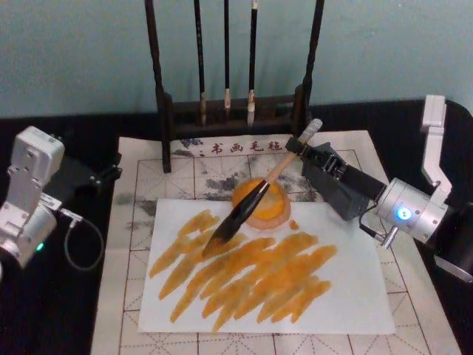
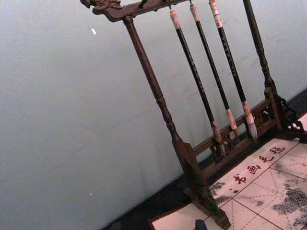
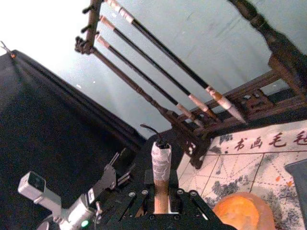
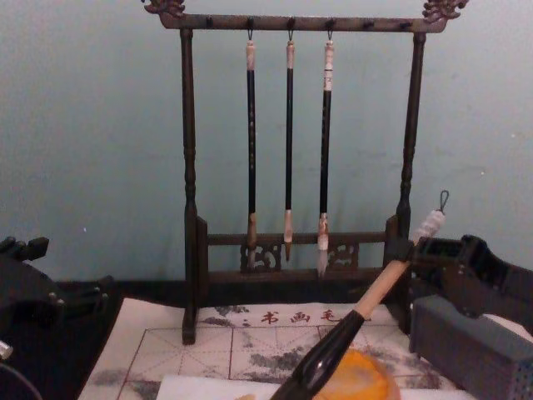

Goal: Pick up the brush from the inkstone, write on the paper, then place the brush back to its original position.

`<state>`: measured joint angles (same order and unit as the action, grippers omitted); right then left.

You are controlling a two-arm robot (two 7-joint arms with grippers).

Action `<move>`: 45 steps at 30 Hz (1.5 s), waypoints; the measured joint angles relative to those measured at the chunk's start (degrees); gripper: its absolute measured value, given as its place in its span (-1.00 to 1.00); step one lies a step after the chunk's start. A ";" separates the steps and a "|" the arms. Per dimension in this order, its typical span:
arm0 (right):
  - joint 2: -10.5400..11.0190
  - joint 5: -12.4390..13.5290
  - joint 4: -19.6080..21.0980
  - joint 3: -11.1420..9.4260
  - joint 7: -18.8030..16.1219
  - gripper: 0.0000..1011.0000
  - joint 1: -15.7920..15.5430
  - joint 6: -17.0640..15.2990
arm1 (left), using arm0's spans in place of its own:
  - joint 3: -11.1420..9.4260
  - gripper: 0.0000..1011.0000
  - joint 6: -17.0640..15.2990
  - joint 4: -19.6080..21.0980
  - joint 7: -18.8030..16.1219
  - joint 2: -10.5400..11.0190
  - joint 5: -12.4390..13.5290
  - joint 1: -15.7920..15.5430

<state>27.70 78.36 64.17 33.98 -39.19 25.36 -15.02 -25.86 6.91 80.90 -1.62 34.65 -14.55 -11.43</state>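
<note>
The brush (image 1: 255, 196) slants down to the left, its tan handle high and its dark bristles low over the orange-streaked white paper (image 1: 355, 296). Whether the tip touches the sheet I cannot tell. Its black section crosses above the round orange inkstone (image 1: 275, 213), which sits at the paper's far edge. My right gripper (image 1: 300, 148) is shut on the handle's upper part, just below the whitish cap. From the right wrist, the handle (image 3: 161, 167) rises between the fingers, with the inkstone (image 3: 244, 213) beside it. The chest view shows the brush (image 4: 333, 350) over the inkstone (image 4: 366, 379). My left gripper (image 1: 107, 174) rests parked at the left.
A dark wooden rack (image 1: 166, 111) with three slim hanging brushes (image 4: 288, 150) stands behind the gridded mat (image 1: 185, 166). In the chest view a grey rectangular block (image 4: 466, 342) lies at the right, under the right arm. Black cloth covers the table around the mat.
</note>
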 joint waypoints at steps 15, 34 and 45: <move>0.08 3.35 2.54 -3.92 5.76 -0.64 -3.11 3.88 | 0.00 0.98 0.00 0.00 0.00 0.00 0.00 0.00; -1.03 4.10 4.54 -8.17 12.87 -0.64 -6.22 9.36 | 0.00 0.98 0.00 0.00 0.00 0.00 0.00 0.00; -2.52 4.09 4.88 -10.39 15.98 -0.64 -7.53 11.72 | 0.00 0.98 0.00 0.00 0.00 0.00 0.00 0.00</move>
<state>25.18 82.45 69.05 23.59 -23.21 17.83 -3.30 -25.86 6.91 80.90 -1.62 34.64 -14.55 -11.43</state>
